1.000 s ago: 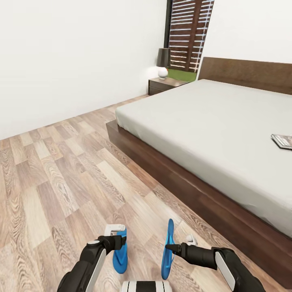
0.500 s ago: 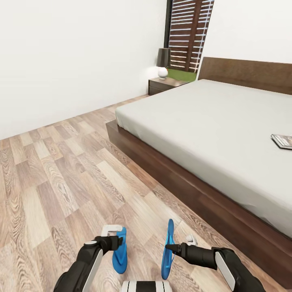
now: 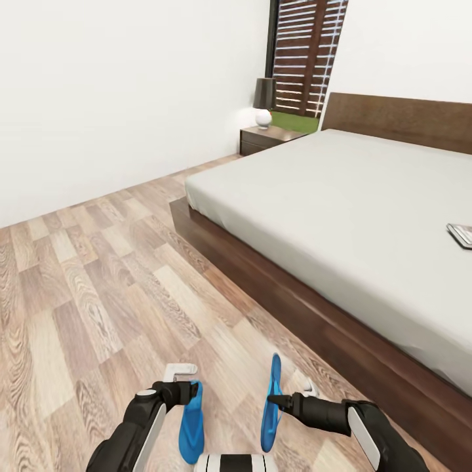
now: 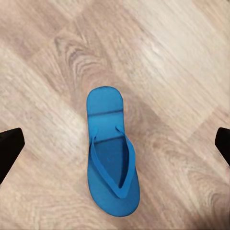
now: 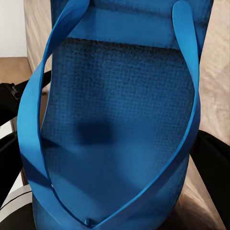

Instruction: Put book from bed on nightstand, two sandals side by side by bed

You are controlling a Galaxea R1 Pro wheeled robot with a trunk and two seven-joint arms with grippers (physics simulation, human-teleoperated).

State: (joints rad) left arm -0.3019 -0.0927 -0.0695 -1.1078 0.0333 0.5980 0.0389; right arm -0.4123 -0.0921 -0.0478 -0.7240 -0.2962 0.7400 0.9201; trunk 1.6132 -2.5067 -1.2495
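Observation:
One blue sandal (image 4: 111,160) lies flat on the wood floor, strap up, directly under my left gripper (image 3: 186,384), which is open with its dark fingertips (image 4: 9,146) far apart on either side. In the head view this sandal (image 3: 191,423) sits just past my left wrist. The other sandal (image 3: 270,401) stands on its edge in the air, and my right gripper (image 3: 276,398) is shut on it; its sole and straps (image 5: 120,120) loom close in the right wrist view. The book (image 3: 461,235) rests on the bed (image 3: 341,196) at the far right. A nightstand (image 3: 265,139) stands by the headboard.
A lamp (image 3: 263,101) with a dark shade and white base sits on the nightstand, below a slatted window (image 3: 305,56). The bed's dark frame (image 3: 275,288) runs diagonally to my right. Wood floor (image 3: 98,275) spreads to the left up to the white wall.
The left sandal now lies lower and flat beneath the open left gripper, let go. The whole view has shifted slightly. The right arm holds its sandal as before.

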